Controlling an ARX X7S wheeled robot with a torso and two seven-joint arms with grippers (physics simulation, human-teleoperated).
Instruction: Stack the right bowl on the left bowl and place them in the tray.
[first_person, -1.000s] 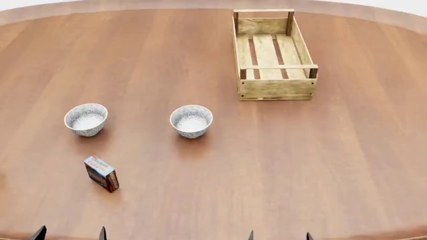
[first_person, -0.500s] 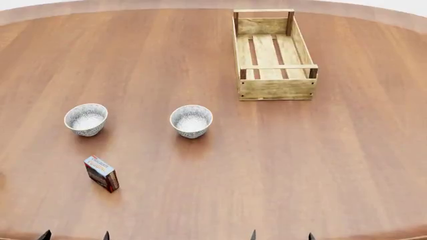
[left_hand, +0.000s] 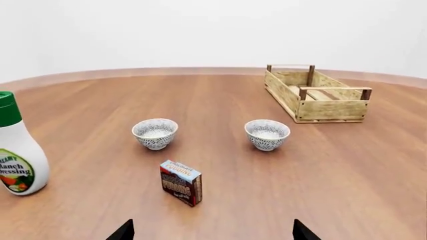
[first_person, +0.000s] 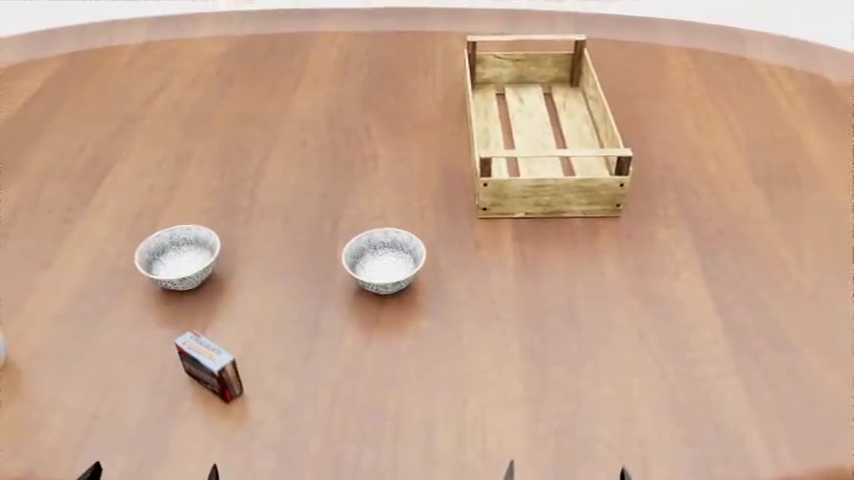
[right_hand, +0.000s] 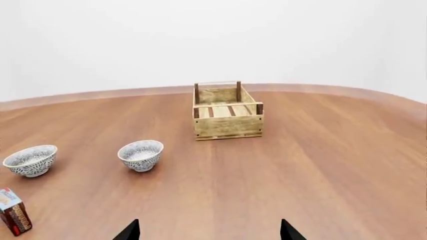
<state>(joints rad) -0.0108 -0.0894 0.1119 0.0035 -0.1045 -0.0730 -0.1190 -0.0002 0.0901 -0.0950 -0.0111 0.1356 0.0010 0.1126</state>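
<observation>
**Opening stage: both grippers back from the work, nothing grasped**

The round brown wooden table (first_person: 694, 330) fills the head view; behind its far edge the wrist views show only a plain white wall, with no other furniture visible. The tray (first_person: 547, 125), empty, lies well ahead of the right gripper (first_person: 565, 472) and farthest from both tools. Beyond the left gripper (first_person: 150, 472) and off to its outer side stands a ranch dressing bottle (left_hand: 19, 150). The right bowl (first_person: 384, 260) sits ahead of the right gripper and inward of it, between the two arms; the left bowl (first_person: 178, 256) sits ahead of the left gripper, well apart from its twin. A small colourful box (first_person: 210, 366) stands nearest the left gripper, between it and the left bowl. Each gripper shows two dark fingertips spread wide, holding nothing. By judgement no step is yet done; the next move calls for the right gripper to reach forward and inward to the right bowl's rim.
</observation>
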